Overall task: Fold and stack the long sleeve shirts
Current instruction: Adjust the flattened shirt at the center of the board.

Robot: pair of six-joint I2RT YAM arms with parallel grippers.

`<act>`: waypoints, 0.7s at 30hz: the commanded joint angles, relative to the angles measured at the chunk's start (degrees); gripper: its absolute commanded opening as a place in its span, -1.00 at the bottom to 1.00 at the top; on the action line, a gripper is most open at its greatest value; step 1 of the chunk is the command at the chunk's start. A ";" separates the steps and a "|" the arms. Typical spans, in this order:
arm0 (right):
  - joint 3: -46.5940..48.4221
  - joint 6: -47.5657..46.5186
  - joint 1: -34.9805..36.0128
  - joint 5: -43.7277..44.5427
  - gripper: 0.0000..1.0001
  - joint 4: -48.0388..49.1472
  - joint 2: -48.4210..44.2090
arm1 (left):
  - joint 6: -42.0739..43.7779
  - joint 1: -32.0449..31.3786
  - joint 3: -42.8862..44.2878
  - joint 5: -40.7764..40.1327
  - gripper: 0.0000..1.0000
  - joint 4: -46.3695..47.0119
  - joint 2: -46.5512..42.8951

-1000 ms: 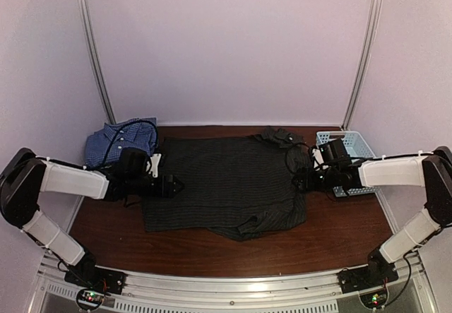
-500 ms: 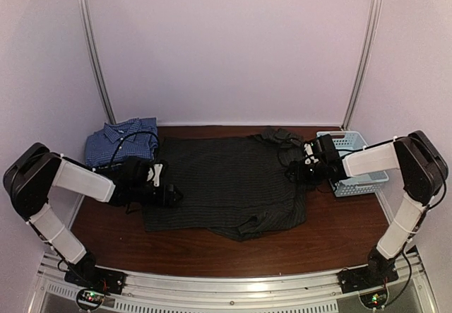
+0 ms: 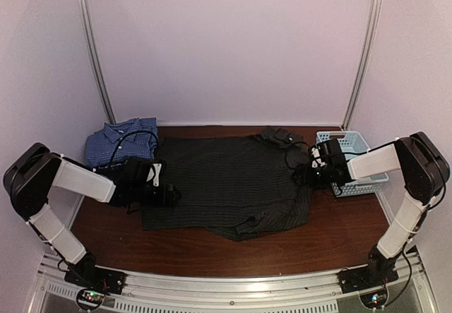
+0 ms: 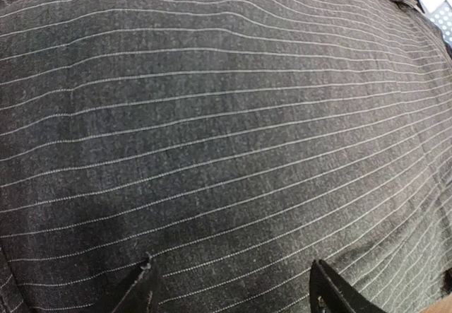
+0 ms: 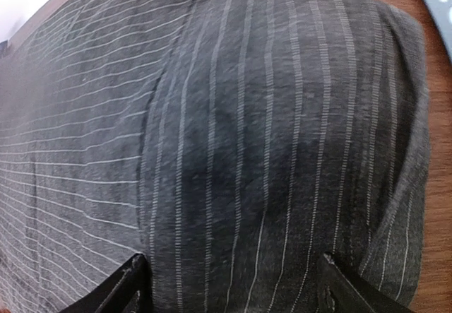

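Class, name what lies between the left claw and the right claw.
The black pinstriped shirt, spread out, fills the stretch between left claw and right claw; the top view shows it.

Pale lilac walls (image 3: 226,44) are rising beyond the left pincer (image 3: 171,194) and right pincer (image 3: 300,176); a dark wooden table (image 3: 212,253) is lying beneath both, and slim metal rails (image 3: 95,51) are standing outboard of each.

White shells cover the left arm (image 3: 74,180) and right arm (image 3: 372,160) between black joints; left gripper (image 4: 232,285) and right gripper (image 5: 231,278) are black, with thin cables (image 3: 134,131) at the wrists.
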 commanded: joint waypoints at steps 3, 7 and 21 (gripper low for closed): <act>-1.83 -2.14 -3.06 3.16 0.64 -7.15 -2.72 | 1.00 0.10 -1.13 -6.34 0.47 -7.54 -1.31; -0.84 -4.27 -3.32 3.84 0.64 -9.58 -4.40 | 1.60 0.10 -0.77 -6.36 0.47 -7.55 -2.04; -6.34 -6.93 10.09 1.60 0.66 -11.04 -23.06 | 1.43 0.10 2.73 4.58 0.53 2.71 -7.96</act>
